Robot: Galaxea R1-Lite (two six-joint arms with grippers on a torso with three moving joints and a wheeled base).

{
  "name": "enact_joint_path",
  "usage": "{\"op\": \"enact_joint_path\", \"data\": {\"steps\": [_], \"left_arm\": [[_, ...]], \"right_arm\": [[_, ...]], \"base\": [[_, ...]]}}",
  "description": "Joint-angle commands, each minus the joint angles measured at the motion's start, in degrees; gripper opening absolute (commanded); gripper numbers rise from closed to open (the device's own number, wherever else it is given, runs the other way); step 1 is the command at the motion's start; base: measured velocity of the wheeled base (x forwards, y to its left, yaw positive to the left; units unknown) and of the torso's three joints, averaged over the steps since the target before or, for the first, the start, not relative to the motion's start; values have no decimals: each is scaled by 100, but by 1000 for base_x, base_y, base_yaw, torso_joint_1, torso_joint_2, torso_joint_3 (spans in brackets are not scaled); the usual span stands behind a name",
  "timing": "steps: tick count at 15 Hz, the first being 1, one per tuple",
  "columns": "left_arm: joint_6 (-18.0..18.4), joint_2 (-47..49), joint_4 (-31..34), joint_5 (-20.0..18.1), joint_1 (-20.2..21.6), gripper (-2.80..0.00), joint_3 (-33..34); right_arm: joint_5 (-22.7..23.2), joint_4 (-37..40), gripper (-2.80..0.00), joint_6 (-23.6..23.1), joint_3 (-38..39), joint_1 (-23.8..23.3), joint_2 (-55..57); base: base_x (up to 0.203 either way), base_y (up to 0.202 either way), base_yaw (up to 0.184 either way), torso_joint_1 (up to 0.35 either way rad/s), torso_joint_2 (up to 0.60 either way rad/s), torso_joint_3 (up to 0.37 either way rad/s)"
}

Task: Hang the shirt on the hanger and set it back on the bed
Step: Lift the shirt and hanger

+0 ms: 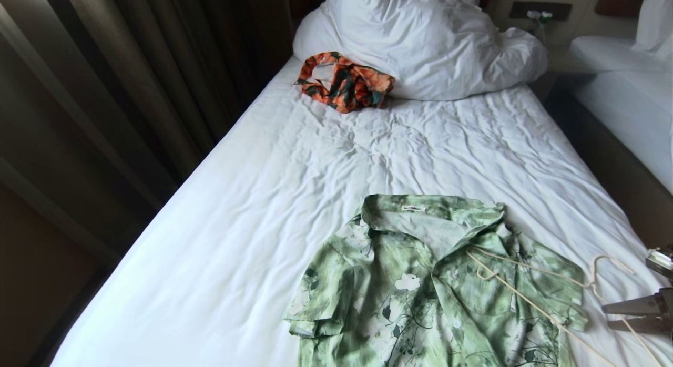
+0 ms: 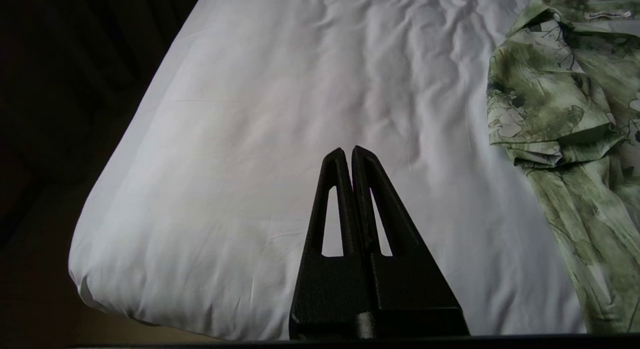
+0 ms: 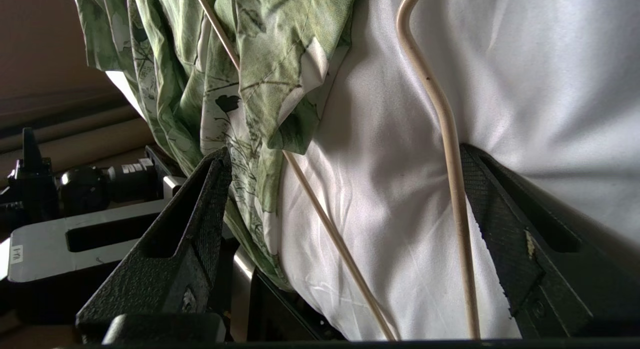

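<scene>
The shirt (image 1: 431,283) lies flat and face-up on the bed (image 1: 315,167), collar toward the pillow, near the foot edge. The hanger (image 1: 547,293) lies partly on top of the shirt's right shoulder, one arm poking toward the collar opening, the hook resting on the sheet beside the sleeve. It is not inside the garment.

The right gripper (image 3: 345,189) sits low at the bed's right edge with its jaws spread wide. In the right wrist view two wires of the hanger run between them, one close against a jaw, and the sleeve hem (image 3: 280,104) hangs just beside the other. The left gripper (image 2: 352,154) hovers over bare sheet, well apart from the shirt, jaws closed on nothing.

Risks noted:
- Closing here may trap sleeve fabric together with the wire, so the shirt drags when the hanger lifts.
- The wire is thin and smooth; a grip on one strand may let it twist or slip.
- The jaws press near the soft sheet and may pinch it.
- With the left arm idle, nothing holds the collar open for threading.

An orange patterned garment (image 1: 344,83) lies near the pillow, clear of the work.
</scene>
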Motion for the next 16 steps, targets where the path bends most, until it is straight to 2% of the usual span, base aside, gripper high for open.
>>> {"op": "enact_joint_path", "data": {"steps": [1, 6, 13, 16], "left_arm": [[1, 7, 0, -2, 0, -280, -3], [1, 7, 0, -2, 0, -280, -4], [1, 7, 0, -2, 0, -280, 1], [1, 7, 0, -2, 0, -280, 5]], "right_arm": [[31, -168, 0, -22, 123, 23, -41], [43, -1951, 0, 319, 991, 172, -152], [491, -2037, 0, 363, 1203, 340, -392], [488, -2054, 0, 372, 1257, 430, -458]], "base": [[0, 0, 0, 0, 0, 0], [0, 0, 0, 0, 0, 0], [0, 0, 0, 0, 0, 0], [0, 0, 0, 0, 0, 0]]}}
